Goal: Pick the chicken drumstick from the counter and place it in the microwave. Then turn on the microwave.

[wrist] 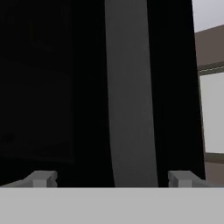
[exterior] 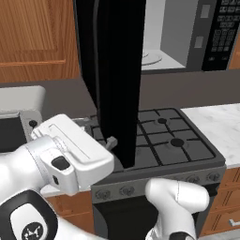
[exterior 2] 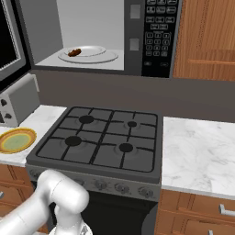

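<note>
One open black microwave door (exterior: 117, 79) stands before the white arm's claw (exterior: 110, 142) in the left base view. In the right base view, the small brown-orange chicken drumstick (exterior 2: 74, 52) lies on a white plate inside the large black microwave (exterior 2: 137, 36). In the hand view, the claw's released grey fingertips (wrist: 41, 178) stand wide apart before the door.

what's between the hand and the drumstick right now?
The microwave's open door. In the left base view the open hand sits beside that door; in the right base view the chicken drumstick lies on a white plate inside.
</note>
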